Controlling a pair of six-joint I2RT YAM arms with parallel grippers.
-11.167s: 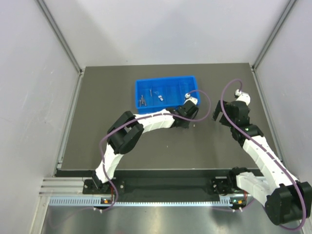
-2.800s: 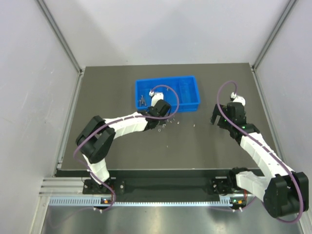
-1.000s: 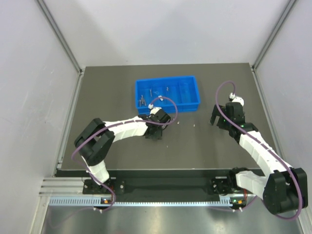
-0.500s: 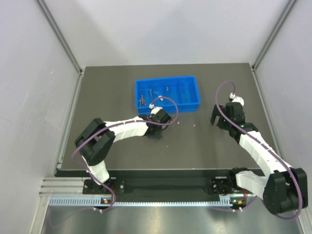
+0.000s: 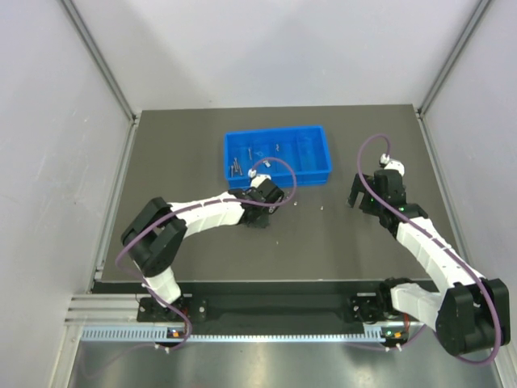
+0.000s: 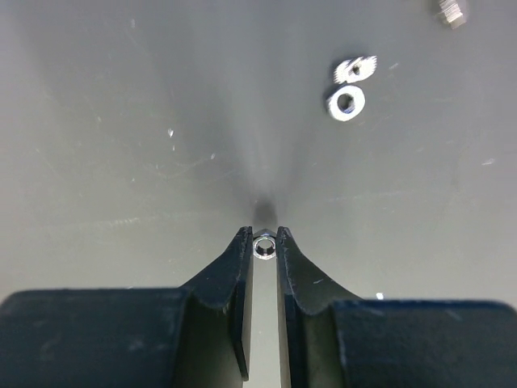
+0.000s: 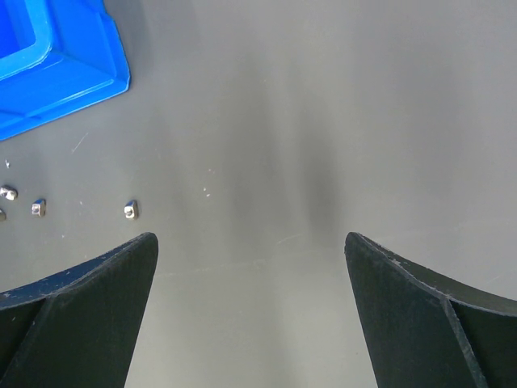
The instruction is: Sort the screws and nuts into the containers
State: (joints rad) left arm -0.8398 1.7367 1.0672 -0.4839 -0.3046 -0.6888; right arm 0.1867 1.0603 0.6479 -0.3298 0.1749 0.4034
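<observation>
Pinching nut (image 6: 263, 247) between tips of left gripper (image 6: 262, 237), bore turned toward the wrist; right gripper (image 7: 249, 239) spread wide over table (image 7: 323, 121).

Nut (image 6: 263, 246) pinched in left jaws; other nuts (image 6: 346, 103) loose nearby; screws (image 5: 235, 166) in tray (image 5: 313, 153).

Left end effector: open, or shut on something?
Shut on a nut. The left wrist view shows the left end effector closed against both sides of it.
</observation>
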